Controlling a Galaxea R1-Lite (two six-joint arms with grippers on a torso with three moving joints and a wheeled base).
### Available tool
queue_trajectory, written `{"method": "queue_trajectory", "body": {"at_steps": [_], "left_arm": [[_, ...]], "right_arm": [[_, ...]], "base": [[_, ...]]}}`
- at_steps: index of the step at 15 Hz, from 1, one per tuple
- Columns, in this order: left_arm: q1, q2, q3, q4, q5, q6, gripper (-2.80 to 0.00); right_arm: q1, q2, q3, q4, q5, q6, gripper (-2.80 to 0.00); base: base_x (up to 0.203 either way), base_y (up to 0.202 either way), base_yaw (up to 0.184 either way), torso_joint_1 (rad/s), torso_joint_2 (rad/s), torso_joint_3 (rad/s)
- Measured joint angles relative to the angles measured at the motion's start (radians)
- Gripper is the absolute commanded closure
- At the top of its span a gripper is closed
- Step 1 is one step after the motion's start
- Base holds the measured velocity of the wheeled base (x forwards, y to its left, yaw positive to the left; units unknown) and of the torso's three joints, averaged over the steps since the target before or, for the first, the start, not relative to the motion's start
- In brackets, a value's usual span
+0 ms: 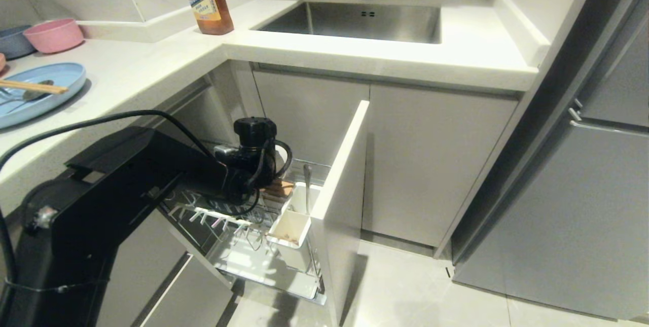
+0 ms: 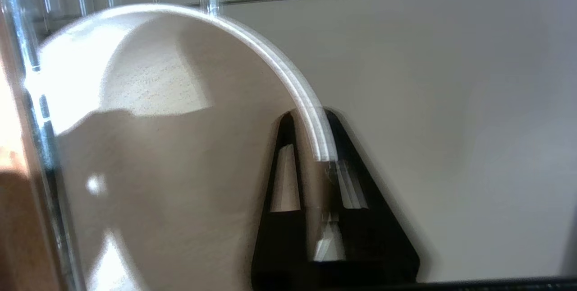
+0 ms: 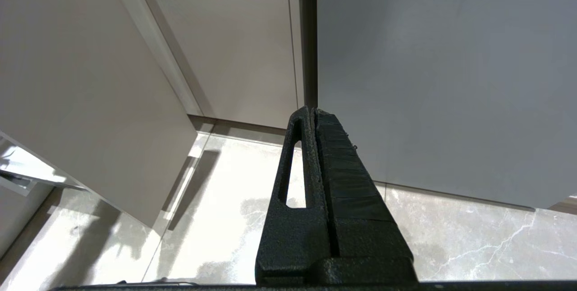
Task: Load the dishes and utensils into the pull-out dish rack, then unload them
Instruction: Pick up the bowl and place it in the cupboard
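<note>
Out on the left, the plate [image 1: 38, 91] lies on the counter [image 1: 127, 71] with the chopsticks [image 1: 30, 86] and a spoon [image 1: 25, 96] on top of it, well apart from the rack [image 1: 253, 246].

Centre now: the left gripper [image 2: 311, 135] is down inside the pulled-out rack, by the wooden block [image 1: 280, 188]. The wrist view shows the bowl [image 2: 171, 137] on edge against the chrome wires, its rim running between the two fingers [image 2: 284, 178]. The gap looks narrow, barely wider than the rim, so whether it pinches or has just let go I can't tell. My call: this is the release. Do it well by parting the fingers fully before any lift, then backing straight out along the rim's line so neither pad drags the bowl over. It should be leaning settled on the wires first.

Just right of that, a second spoon [image 1: 307, 185] stands in the cup [image 1: 291, 230].

Far right, the right gripper [image 3: 314, 115] hangs parked over the floor, fingers pressed together, holding nothing.
</note>
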Motion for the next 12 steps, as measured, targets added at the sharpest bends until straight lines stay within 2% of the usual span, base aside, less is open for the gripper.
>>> {"method": "queue_trajectory", "body": {"at_steps": [5, 12], "left_arm": [[-0.005, -0.014, -0.002, 0.014, 0.003, 0.028, -2.8], [-0.02, -0.115, 0.026, 0.122, 0.007, 0.03, -2.8]], "right_arm": [[0.0, 0.0, 0.0, 0.0, 0.0, 0.0, 0.0], [0.0, 0.0, 0.0, 0.0, 0.0, 0.0, 0.0]], "base": [[0.0, 0.0, 0.0, 0.0, 0.0, 0.0], [0.0, 0.0, 0.0, 0.0, 0.0, 0.0]]}}
